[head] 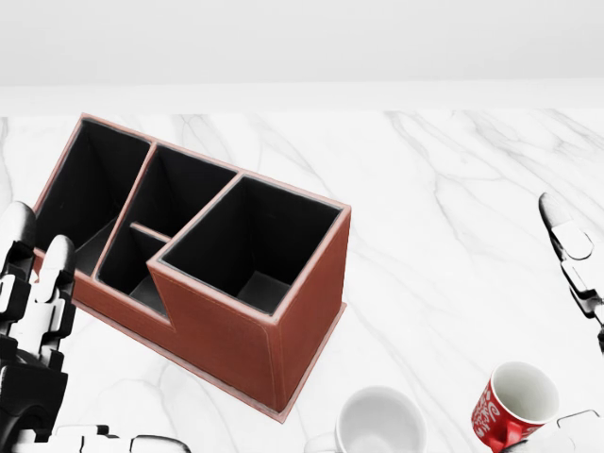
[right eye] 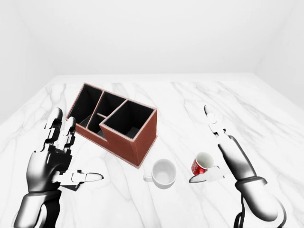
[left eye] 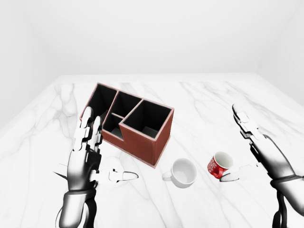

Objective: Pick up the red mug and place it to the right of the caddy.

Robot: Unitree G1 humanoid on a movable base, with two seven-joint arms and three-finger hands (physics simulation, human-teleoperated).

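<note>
The red mug [left eye: 220, 165] stands upright on the white marble table [left eye: 199, 99], just beside the right hand [left eye: 260, 147], on that hand's thumb side. The hand's long fingers [left eye: 244, 121] are straight and close together, and its thumb [right eye: 205, 176] reaches in low by the mug. It looks very close to the mug, maybe touching, but I cannot tell for sure. The hand is not closed on anything. The left hand [left eye: 85, 156] is open too, fingers up, and holds nothing. It floats near the brown caddy [left eye: 130, 121], well away from the mug. A white mug [left eye: 183, 172] sits between the caddy and the red mug. I think the red mug is hard and smooth, so it will not squash, but it could slip, and it might tip or break if it is bumped. It looks light enough for one hand. Its handle points down toward the bottom of the head view, so a good way may be to wrap the fingers around its round body, with the thumb on one side and the fingers on the other. There is lots of bare table past the right hand's fingertips and beside the caddy's right wall, so there is room to set the mug down. The table edges are far away. The white mug is the thing to watch, since the hand could knock it.
</note>
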